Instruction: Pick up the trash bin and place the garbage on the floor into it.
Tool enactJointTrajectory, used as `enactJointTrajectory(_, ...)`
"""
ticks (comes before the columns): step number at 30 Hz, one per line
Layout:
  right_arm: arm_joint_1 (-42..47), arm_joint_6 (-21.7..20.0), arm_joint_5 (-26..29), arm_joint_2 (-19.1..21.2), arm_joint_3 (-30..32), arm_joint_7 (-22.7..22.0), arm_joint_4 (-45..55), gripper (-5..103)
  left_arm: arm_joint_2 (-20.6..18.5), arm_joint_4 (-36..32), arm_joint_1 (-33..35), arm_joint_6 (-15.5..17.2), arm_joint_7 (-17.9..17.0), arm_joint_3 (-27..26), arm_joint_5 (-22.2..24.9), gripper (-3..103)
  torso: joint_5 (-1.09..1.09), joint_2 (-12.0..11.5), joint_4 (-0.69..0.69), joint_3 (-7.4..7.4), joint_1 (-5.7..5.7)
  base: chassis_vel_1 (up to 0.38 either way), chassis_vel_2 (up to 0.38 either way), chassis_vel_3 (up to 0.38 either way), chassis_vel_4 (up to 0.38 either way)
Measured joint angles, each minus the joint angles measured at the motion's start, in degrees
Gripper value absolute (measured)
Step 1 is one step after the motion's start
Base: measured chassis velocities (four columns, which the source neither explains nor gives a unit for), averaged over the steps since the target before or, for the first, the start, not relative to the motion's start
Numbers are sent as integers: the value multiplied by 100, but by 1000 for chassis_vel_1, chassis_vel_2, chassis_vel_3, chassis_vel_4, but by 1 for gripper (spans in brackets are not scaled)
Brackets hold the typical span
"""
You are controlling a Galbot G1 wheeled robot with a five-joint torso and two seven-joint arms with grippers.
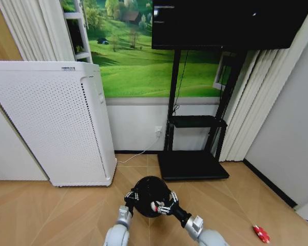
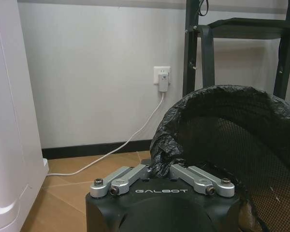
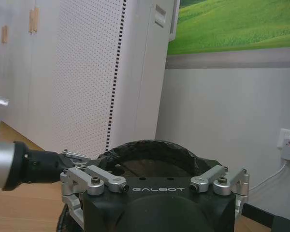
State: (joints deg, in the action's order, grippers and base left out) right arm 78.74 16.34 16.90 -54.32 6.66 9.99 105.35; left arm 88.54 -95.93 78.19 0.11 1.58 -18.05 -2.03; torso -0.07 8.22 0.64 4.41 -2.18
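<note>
Living room: television [image 1: 226, 23], curtains [image 1: 246, 102]

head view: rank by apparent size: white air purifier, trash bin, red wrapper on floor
1. White air purifier, largest by far.
2. Trash bin, held by left gripper.
3. Red wrapper, smallest.

Even, bright indoor light, soft shadows, wide-angle bending at head-view edges

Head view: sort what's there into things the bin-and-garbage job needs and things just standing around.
Job:
- trash bin, black liner at the rim
- left gripper at the bin's rim
- right gripper at the rim's other side
- red-and-white wrapper on the floor

Bystanders:
- white air purifier
- TV stand with black screen
- wall socket
</note>
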Motion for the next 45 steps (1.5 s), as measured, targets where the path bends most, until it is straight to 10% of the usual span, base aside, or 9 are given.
enactJointTrajectory(5,60,5,79,24,217,-97,9,100,-310,-382,206,62,34,71,183,3,-23,0,3,0,0,0,0,0,0)
enactJointTrajectory(7,107,7,161,31,349,-161,-1,100,-651,-643,314,58,27,-215,308,3,2,0,1,-1,0,0,0,0,0)
enactJointTrajectory(25,195,-64,332,-46,564,-598,-54,100,-1359,-1080,575,59,74,-948,665,3,3,0,3,0,0,0,0,0,0)
enactJointTrajectory(34,358,-1467,591,-375,1462,-2324,-66,100,-1807,-1625,644,130,134,-2189,1237,3,7,0,2,0,0,0,0,0,0)
enactJointTrajectory(45,982,-1414,501,-928,2412,-2228,7,100,-1695,-1965,824,199,99,-2306,1388,3,7,0,2,0,0,0,0,0,0)
